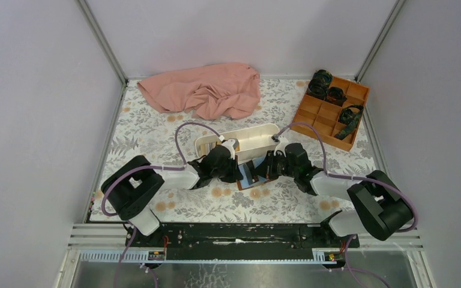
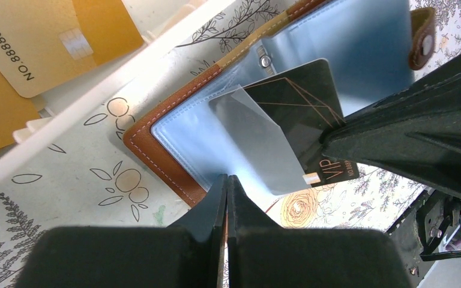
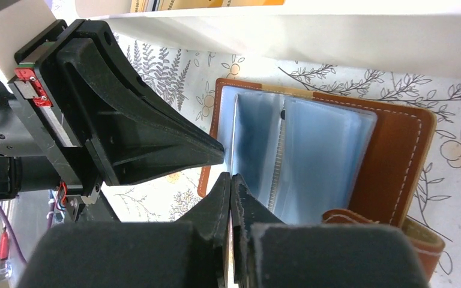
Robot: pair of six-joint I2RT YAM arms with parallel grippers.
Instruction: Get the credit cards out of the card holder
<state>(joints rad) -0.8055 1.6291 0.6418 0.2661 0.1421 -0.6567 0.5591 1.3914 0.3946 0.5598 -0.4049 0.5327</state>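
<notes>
Jaws of the left gripper (image 2: pixel 227 183) are seen pressed together at the bottom centre of the left wrist view. They are nipped onto the near edge of the open card holder (image 2: pixel 156 129), where its pale blue lining meets the brown leather border. Jaws of the right gripper (image 3: pixel 231 180) are likewise closed to a thin line at the bottom of the right wrist view. In the left wrist view its black tip is found at the right of the frame, clamped on a black card (image 2: pixel 300 99) marked VIP. That card is seen partly out of a clear sleeve, laid slantwise across the centre of the holder. The holder is spread flat on the flowered table (image 1: pixel 150 129), with its snap tab (image 2: pixel 423 36) shown at the upper right. Just beyond it, the rim of a white tray (image 2: pixel 96 90) is seen running diagonally through the upper left, and gold cards (image 2: pixel 42 42) are held inside it. From above, both arms are seen meeting at the frame's centre, just below the tray. A pink cloth (image 1: pixel 207 90) is heaped at upper centre, and an orange box (image 1: pixel 318 111) is set at upper right.
</notes>
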